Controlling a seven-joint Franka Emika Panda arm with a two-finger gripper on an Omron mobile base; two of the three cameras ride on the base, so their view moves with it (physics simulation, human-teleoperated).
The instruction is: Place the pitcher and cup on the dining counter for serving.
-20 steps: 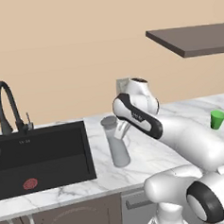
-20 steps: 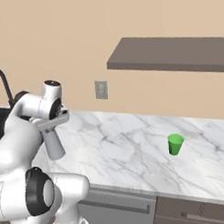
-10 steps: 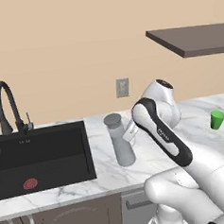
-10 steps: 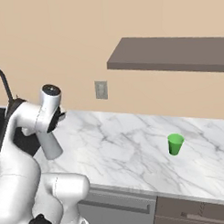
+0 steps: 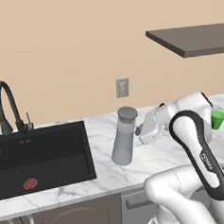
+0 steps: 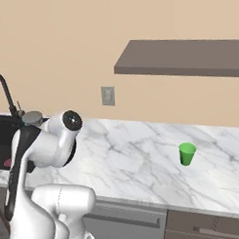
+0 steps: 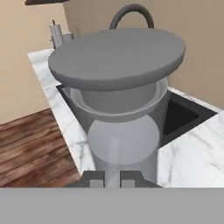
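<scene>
Change over the last second: the arm has swung its elbow out toward the right of the left base view, and the pitcher (image 5: pixel 123 136) now leans slightly, its lid end tipped toward the claw (image 5: pixel 140 130); before, it leaned the other way, away from the claw. Judgement: the claw is only at the pitcher, tipping it. The pitcher sits just right of the black sink (image 5: pixel 41 156); whether its foot rests on the marble tabletop (image 5: pixel 108 173) or has just cleared it cannot be told. The hand view looks along its body up to the grey lid (image 7: pixel 116 59), the fingertips (image 7: pixel 92 177) close together against its wall: claw at the pitcher. The green cup (image 6: pixel 187 153) stands well apart, untouched.
</scene>
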